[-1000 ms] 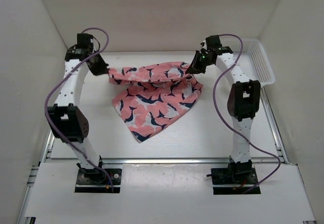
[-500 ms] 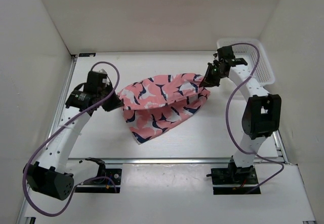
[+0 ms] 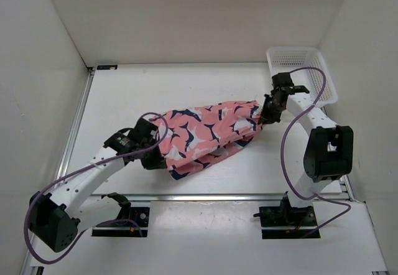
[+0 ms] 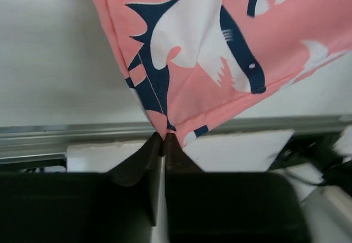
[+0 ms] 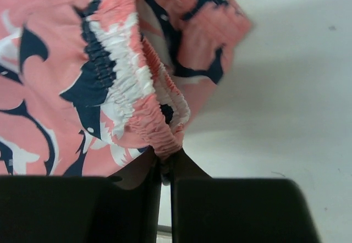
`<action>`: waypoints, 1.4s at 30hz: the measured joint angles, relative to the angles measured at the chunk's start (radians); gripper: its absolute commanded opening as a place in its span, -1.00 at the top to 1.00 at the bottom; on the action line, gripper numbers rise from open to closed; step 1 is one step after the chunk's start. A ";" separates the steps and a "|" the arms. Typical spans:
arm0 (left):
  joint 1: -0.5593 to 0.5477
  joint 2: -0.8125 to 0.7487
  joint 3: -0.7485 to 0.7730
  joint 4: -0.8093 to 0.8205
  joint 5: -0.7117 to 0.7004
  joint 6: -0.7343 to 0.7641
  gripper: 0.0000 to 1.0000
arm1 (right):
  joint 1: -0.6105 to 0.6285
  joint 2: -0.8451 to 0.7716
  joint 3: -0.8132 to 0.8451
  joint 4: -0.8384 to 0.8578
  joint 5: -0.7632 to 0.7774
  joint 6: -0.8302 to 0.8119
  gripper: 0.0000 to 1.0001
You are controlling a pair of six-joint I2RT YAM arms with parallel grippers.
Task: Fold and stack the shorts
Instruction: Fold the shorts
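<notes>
Coral-pink shorts (image 3: pixel 205 132) hung stretched near the basket (image 3: pixel 303 63), left jaws clamped on a hem corner, right jaws on the waistband, likely for flat laying.

I read the top view as bright and evenly lit from overhead; the white table (image 3: pixel 205 88) and walls (image 3: pixel 186 20) look flat, and the shorts (image 3: pixel 205 132) cast only a faint, soft shadow. In both wrist views the dark fingers (image 4: pixel 137 166) at the bottom edge are out of focus. The right wrist view blurs the shorts at its upper right.
</notes>
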 measured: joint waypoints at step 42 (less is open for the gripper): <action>0.025 0.501 0.127 0.058 -0.198 0.064 -0.35 | 0.049 -0.172 -0.328 0.159 -0.061 0.100 -0.47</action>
